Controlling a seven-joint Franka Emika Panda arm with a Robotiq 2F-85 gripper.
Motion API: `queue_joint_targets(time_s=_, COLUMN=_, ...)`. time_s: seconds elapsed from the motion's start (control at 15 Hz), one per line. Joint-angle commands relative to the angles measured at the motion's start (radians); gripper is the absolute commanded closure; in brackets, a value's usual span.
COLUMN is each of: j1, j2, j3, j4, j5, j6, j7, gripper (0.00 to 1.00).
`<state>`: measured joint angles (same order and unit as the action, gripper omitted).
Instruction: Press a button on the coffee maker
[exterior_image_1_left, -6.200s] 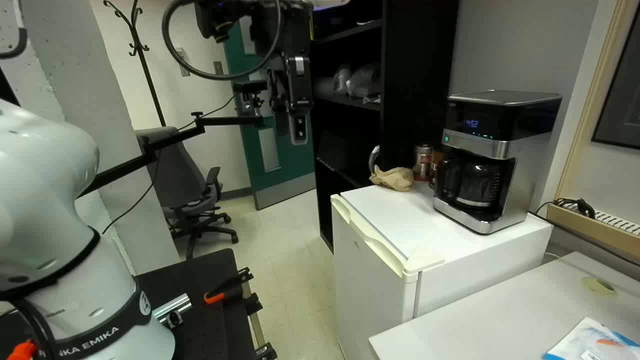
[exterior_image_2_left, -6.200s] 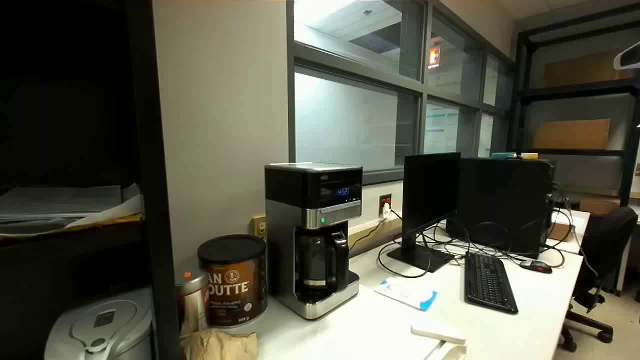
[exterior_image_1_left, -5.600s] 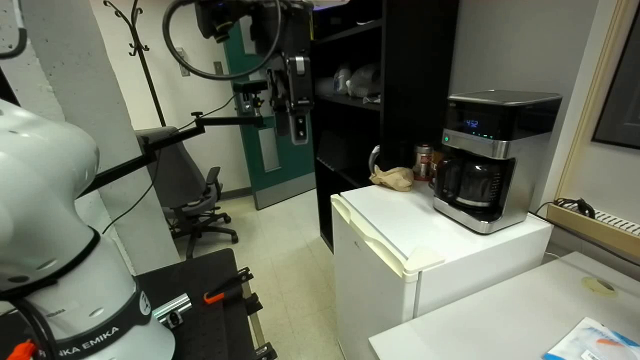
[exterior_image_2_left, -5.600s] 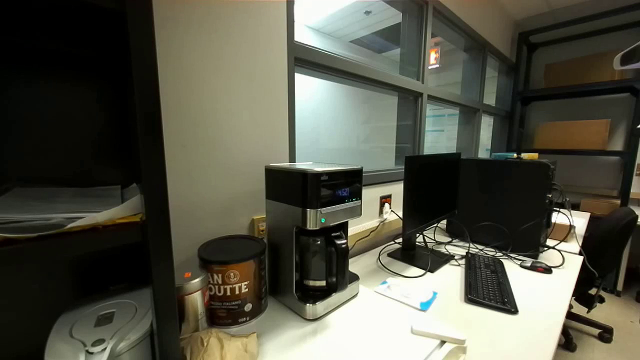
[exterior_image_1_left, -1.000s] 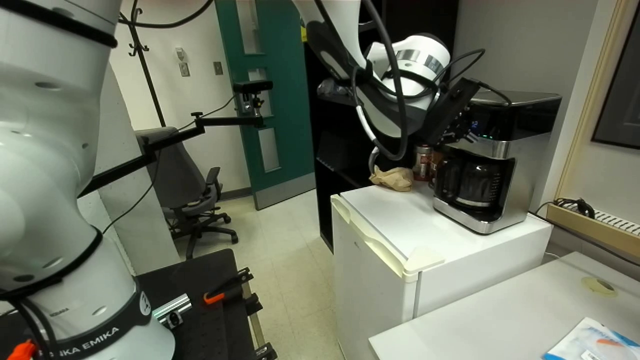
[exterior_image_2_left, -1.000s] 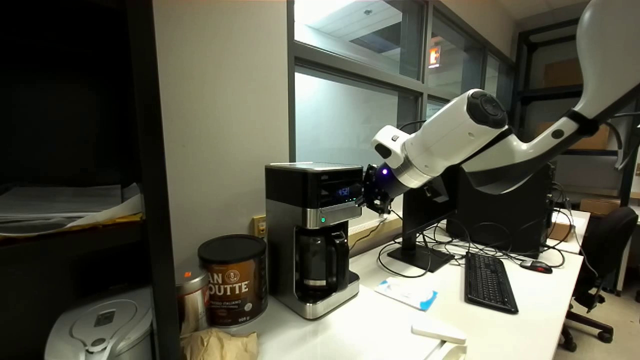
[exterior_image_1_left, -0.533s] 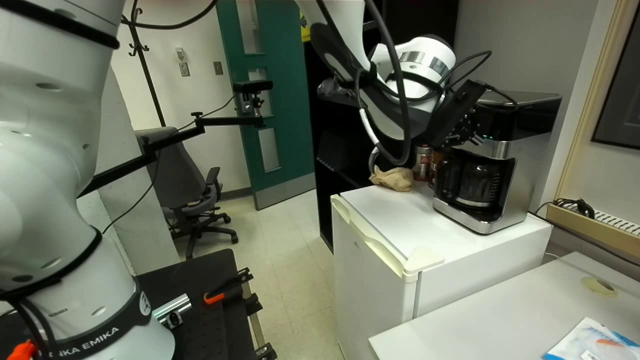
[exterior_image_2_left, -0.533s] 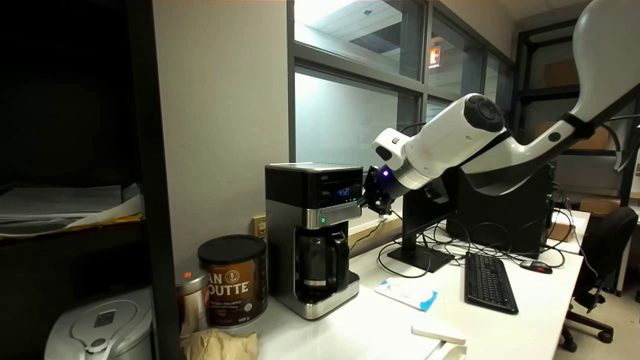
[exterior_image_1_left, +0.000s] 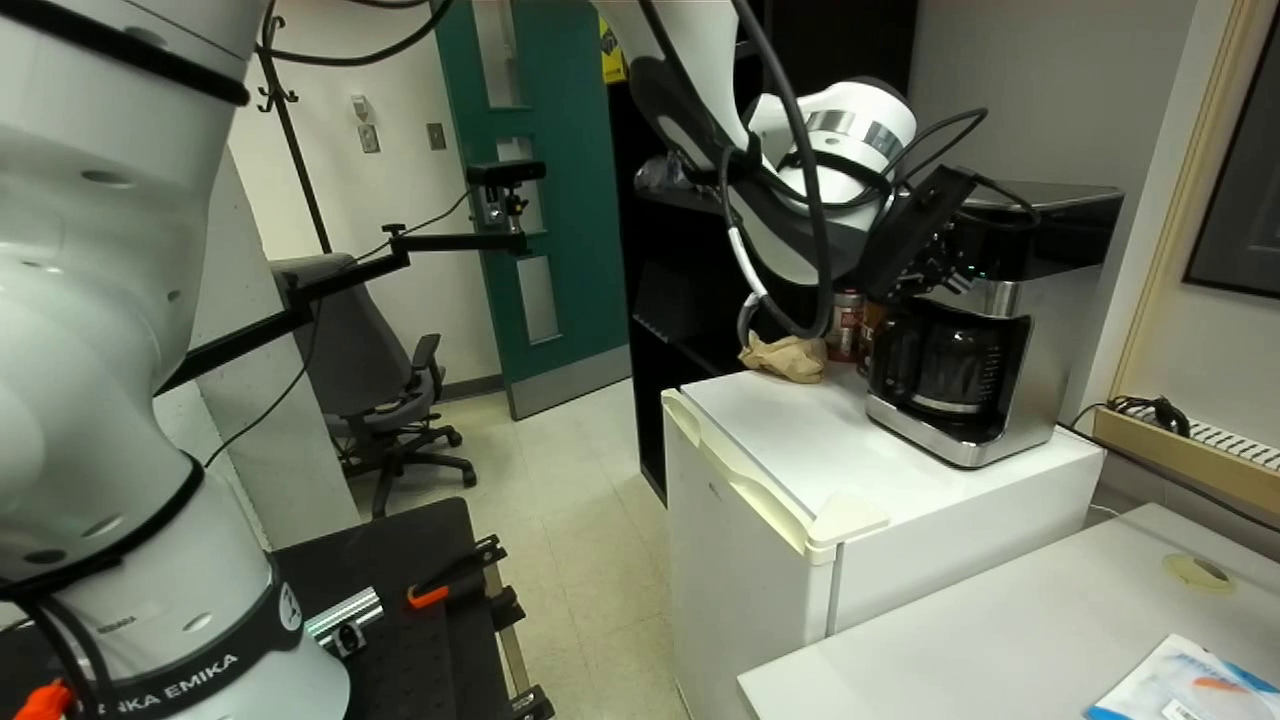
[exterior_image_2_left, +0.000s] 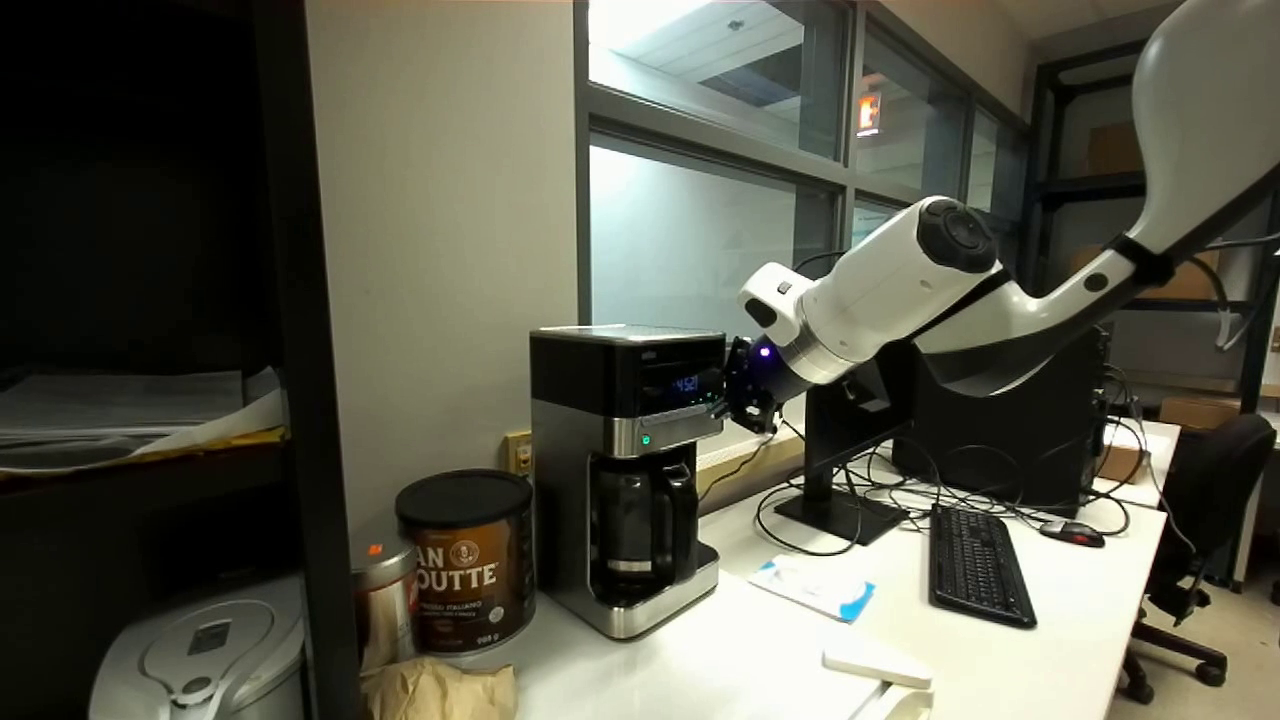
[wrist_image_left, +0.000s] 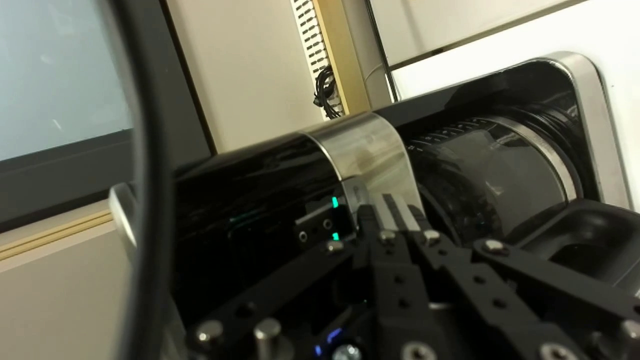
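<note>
- The bench (exterior_image_1_left: 1000, 620), white, stands just beside the fridge (exterior_image_1_left: 750, 560), near and right in an exterior view.
- The arm (exterior_image_2_left: 890, 285) spans the right side of an exterior view, its last part slanting down to the left.
- The fridge, white, bears the coffee maker (exterior_image_2_left: 610, 435) on the right, far part of its top.
- The monitor (exterior_image_2_left: 840, 430) stands on the bench, right of the coffee maker, partly behind the arm.
- The coffee maker stands upright, its display (exterior_image_2_left: 686, 384) lit above a silver band (exterior_image_2_left: 668, 432).
- The keyboard (exterior_image_2_left: 982, 565) lies on the bench, right of the monitor.
- The claw (wrist_image_left: 396, 210) is clenched, jaws together, at the coffee maker's front, overlapping the band; whether it touches, I cannot tell.
- The can (exterior_image_2_left: 468, 565), brown with a dark lid, stands just left of the coffee maker.
- The carafe (exterior_image_2_left: 635, 525) sits inside the coffee maker, below the band.
- The bag (exterior_image_1_left: 785, 358), tan and crumpled, lies at the fridge top's far left.
- The packet (exterior_image_1_left: 1180, 680) lies near right on the bench.
- The mouse (exterior_image_2_left: 1073, 533) is just right of the keyboard.
- A green light (exterior_image_2_left: 646, 440) glows at the band's left end.
</note>
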<state>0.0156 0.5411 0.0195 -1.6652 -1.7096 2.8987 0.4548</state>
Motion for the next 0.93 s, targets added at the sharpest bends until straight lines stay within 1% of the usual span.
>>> queue_joint_targets(time_s=0.0, j1=-0.002, j2=0.035, j3=0.004, j4=0.055, j5=0.004, j6=0.008, j7=0.004, gripper=1.00)
queue_joint_targets(time_s=0.2, j1=-0.001, j2=0.037, j3=0.006, j4=0.059, j5=0.011, j6=0.007, j7=-0.001, gripper=1.00)
queue_joint_targets(time_s=0.6, j1=-0.012, j2=-0.063, j3=0.013, j4=-0.081, j5=0.035, j6=0.054, j7=-0.009, gripper=1.00)
queue_joint_targets(time_s=0.87, j1=-0.009, j2=-0.115, j3=0.008, j4=-0.137, j5=0.005, j6=0.095, j7=0.020, gripper=1.00)
